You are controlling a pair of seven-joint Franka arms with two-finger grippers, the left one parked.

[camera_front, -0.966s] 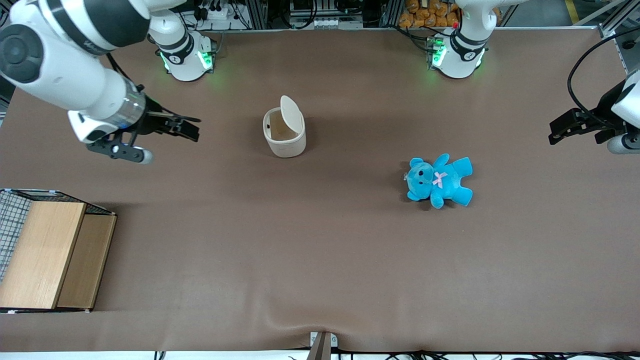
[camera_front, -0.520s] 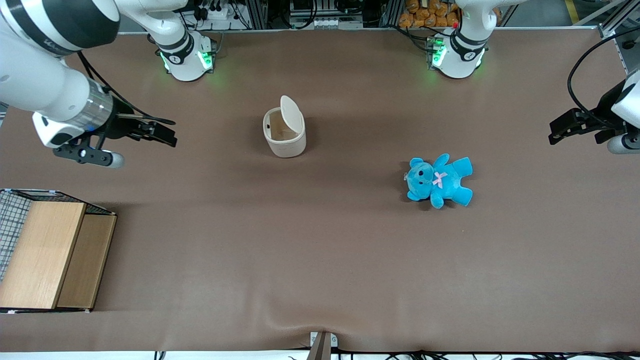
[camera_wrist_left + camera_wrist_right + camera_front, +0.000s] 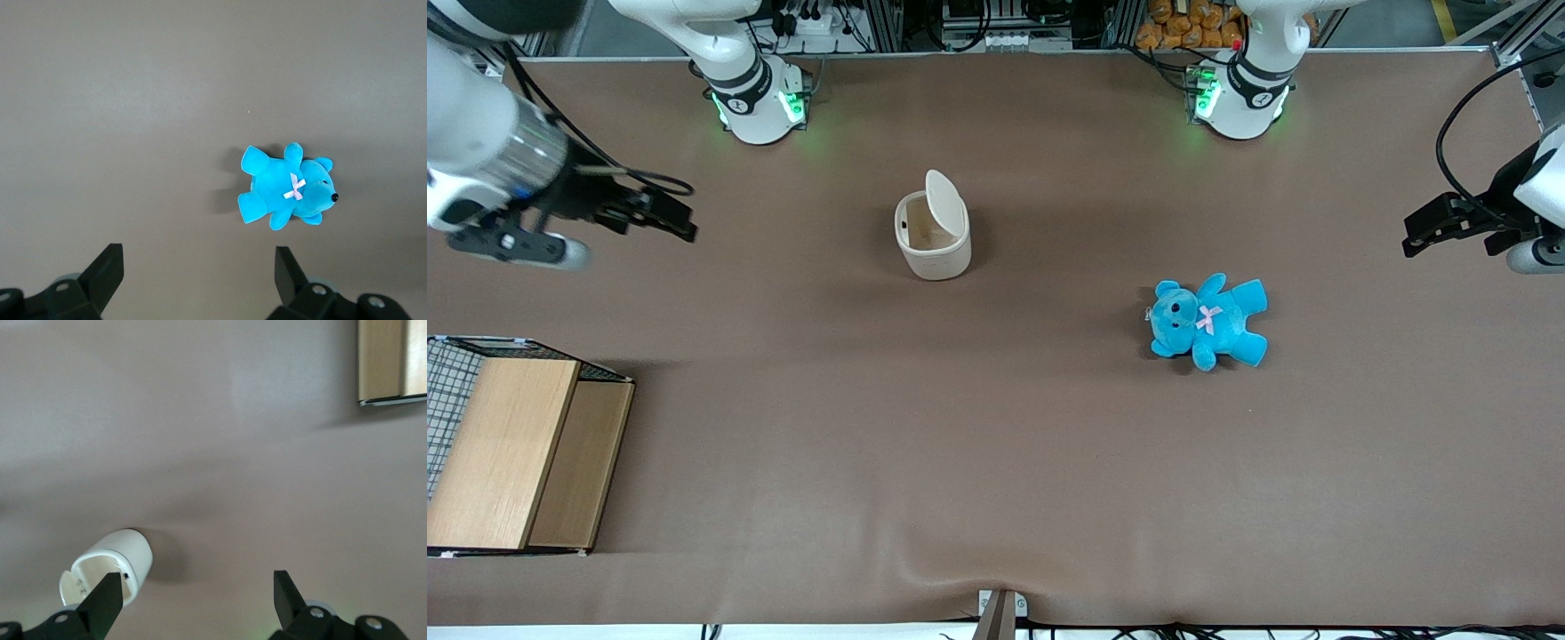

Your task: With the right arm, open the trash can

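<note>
The cream-white trash can [image 3: 933, 237] stands on the brown table with its flat lid [image 3: 945, 204] tipped up and its inside showing. It also shows in the right wrist view [image 3: 107, 572], mouth open toward the camera. My right arm's gripper [image 3: 676, 220] hangs above the table toward the working arm's end, well apart from the can. Its black fingers [image 3: 107, 597] stand wide apart with nothing between them, and the gripper [image 3: 197, 593] frames bare table beside the can.
A blue teddy [image 3: 1208, 321] lies toward the parked arm's end of the table, nearer the front camera than the can. A wooden box [image 3: 516, 453] with a wire basket [image 3: 445, 382] sits at the working arm's end, near the front edge; its corner shows in the right wrist view [image 3: 390, 360].
My right arm has drawn steadily away from the trash can toward its own end of the table. The can, its raised lid and the teddy have not moved.
</note>
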